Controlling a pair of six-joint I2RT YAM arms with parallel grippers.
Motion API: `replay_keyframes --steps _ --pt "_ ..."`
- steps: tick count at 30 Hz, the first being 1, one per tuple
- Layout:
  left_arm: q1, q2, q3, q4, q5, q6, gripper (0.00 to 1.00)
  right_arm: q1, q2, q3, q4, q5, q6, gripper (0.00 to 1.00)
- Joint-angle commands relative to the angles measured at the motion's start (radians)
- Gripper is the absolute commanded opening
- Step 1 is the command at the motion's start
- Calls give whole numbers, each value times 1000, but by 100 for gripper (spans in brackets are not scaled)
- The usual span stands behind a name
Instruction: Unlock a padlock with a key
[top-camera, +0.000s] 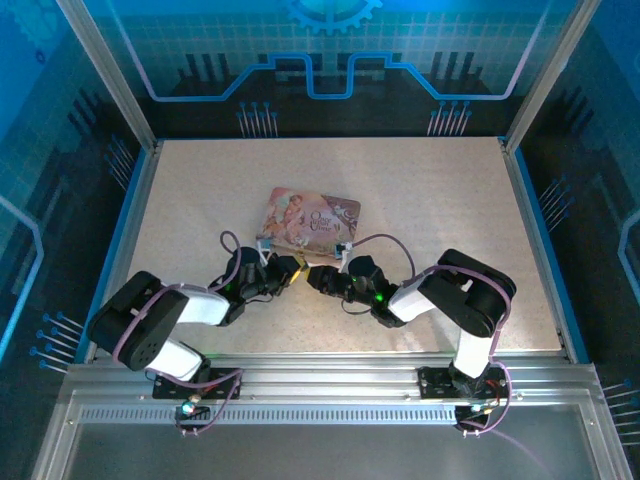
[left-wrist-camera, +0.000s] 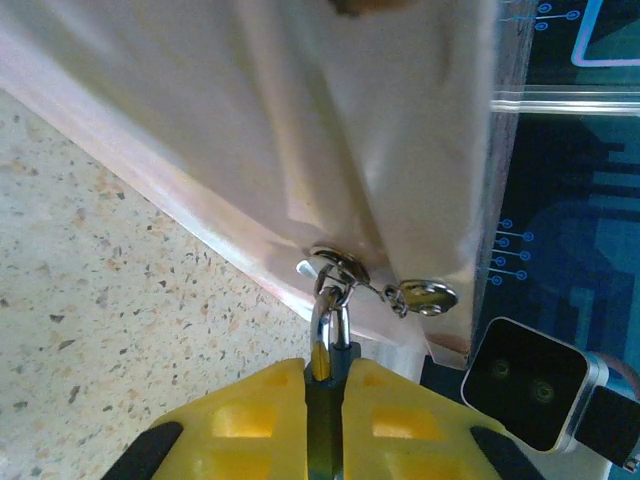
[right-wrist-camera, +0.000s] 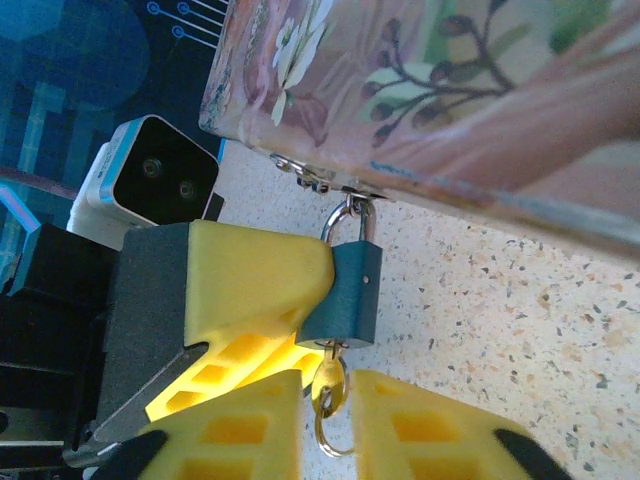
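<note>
Left gripper (left-wrist-camera: 325, 385) pinched padlock (right-wrist-camera: 345, 295) hanging at tin's (top-camera: 310, 215) near edge | right gripper (right-wrist-camera: 328, 415) slightly spread astride key (right-wrist-camera: 330, 385) in padlock's base | you had bare speckled table (top-camera: 440, 220) off tin's other edges, blue-lit walls (top-camera: 330, 60) beyond.

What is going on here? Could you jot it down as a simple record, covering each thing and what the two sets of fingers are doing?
Surface: speckled table
Tin: pink illustrated box on the table
Padlock: dark body, shackle hooked through a metal loop on the tin's edge
Key: in the keyhole at the padlock's bottom end, with a ring on it
Left fingers: closed on the padlock body
Right fingers: slightly apart, one on either side of the key
</note>
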Motion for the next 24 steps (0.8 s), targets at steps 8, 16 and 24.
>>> replay_keyframes --steps 8,16,24 --pt "5 -161 83 -259 -24 64 8 -9 -114 -32 -129 -7 -120 42" --pt "5 -278 217 -603 -60 100 4 28 -352 68 -576 67 -526 62" --pt "5 -279 289 -731 -54 15 0 125 -498 136 -845 284 -953 68"
